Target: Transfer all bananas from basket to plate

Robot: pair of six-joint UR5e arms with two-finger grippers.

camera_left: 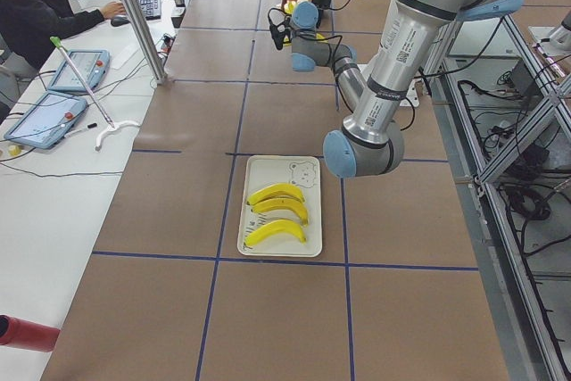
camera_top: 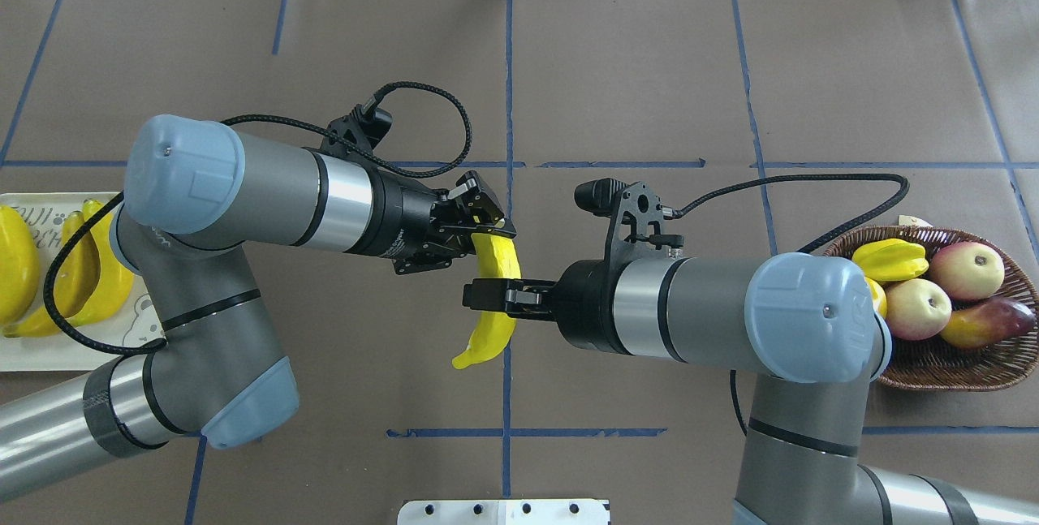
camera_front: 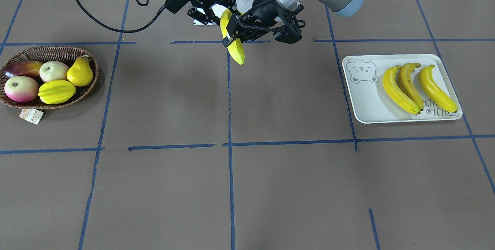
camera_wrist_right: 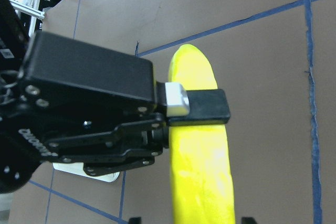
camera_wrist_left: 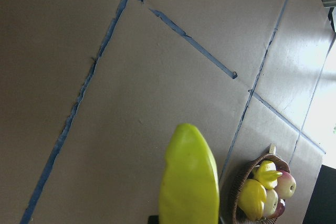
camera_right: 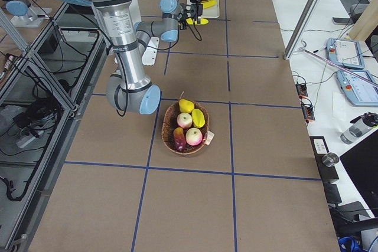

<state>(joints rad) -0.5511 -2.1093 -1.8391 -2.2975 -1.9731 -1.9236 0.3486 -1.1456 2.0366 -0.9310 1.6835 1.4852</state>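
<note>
One yellow banana (camera_front: 236,51) hangs in the air over the table's middle, between both grippers; it also shows in the overhead view (camera_top: 487,330). My left gripper (camera_front: 232,38) is shut on its far half, and its finger (camera_wrist_right: 199,106) presses across the banana in the right wrist view. My right gripper (camera_top: 487,296) is around the banana's middle with its fingers apart, a gap showing on each side. Three bananas (camera_front: 410,87) lie side by side on the off-white bear plate (camera_front: 363,103). The wicker basket (camera_front: 50,51) holds no banana.
The basket holds a yellow pear (camera_front: 80,72), a starfruit (camera_front: 57,91), two apples and a mango, with a paper tag (camera_front: 31,116) at its front. Blue tape lines cross the brown table. Operators' tablets sit on side tables beyond the table edge.
</note>
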